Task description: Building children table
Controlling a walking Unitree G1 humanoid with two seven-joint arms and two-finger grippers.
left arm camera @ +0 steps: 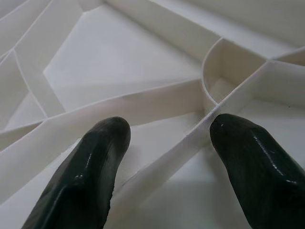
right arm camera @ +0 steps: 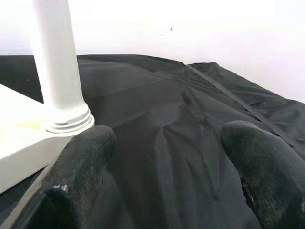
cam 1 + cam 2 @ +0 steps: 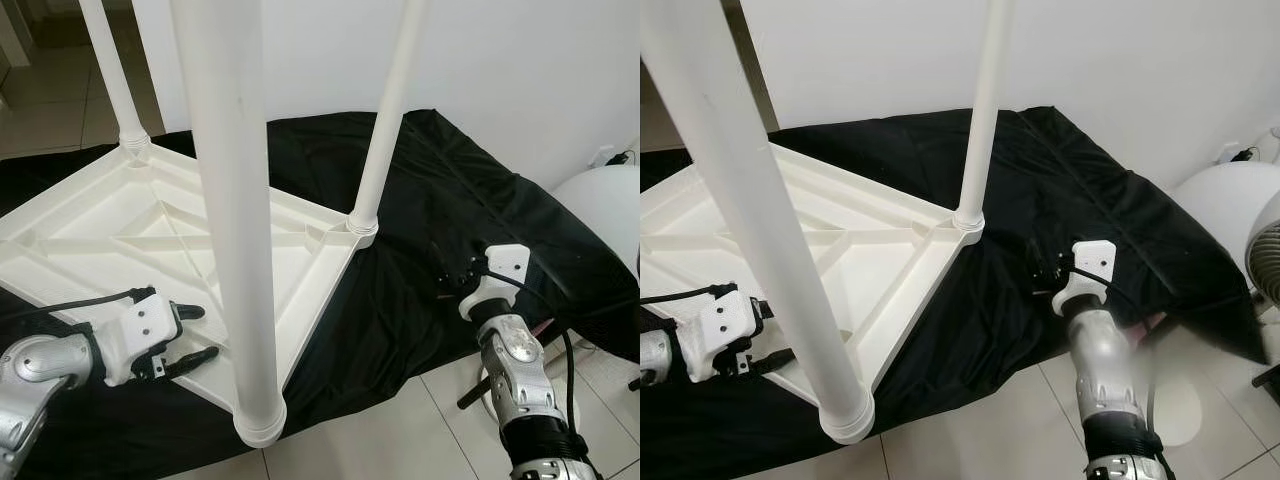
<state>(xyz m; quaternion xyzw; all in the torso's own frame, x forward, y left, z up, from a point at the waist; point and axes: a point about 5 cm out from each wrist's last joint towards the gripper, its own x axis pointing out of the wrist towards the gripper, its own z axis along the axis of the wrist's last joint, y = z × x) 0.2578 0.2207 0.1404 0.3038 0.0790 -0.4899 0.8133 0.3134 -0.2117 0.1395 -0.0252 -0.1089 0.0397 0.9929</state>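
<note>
Left gripper (image 3: 195, 335) is spread wide over the underside of the white plastic tabletop (image 3: 90, 240), fingers (image 1: 95, 162) straddling a thin stiffening rib (image 1: 162, 152); not clamped on anything. Right gripper (image 3: 452, 275) is also wide, holding nothing, hovering over the black cloth (image 3: 450, 190) with the far corner leg (image 3: 385, 130) just ahead and to its left.

Tabletop lies upside down on the cloth. Three legs stand in their corner sockets: near leg (image 3: 235, 200) right beside the left gripper, another at the back left (image 3: 110, 70).

Handling guess: hollow moulded plastic, so light and fairly stiff, but smooth and slippery. Legs look too fat for a secure pinch and would likely roll in the jaws. Ribs and the edge flange (image 3: 320, 300) are thin enough to pinch; best holds are the rim close to a socket. Cloth underneath may let the whole thing slide when pushed.
</note>
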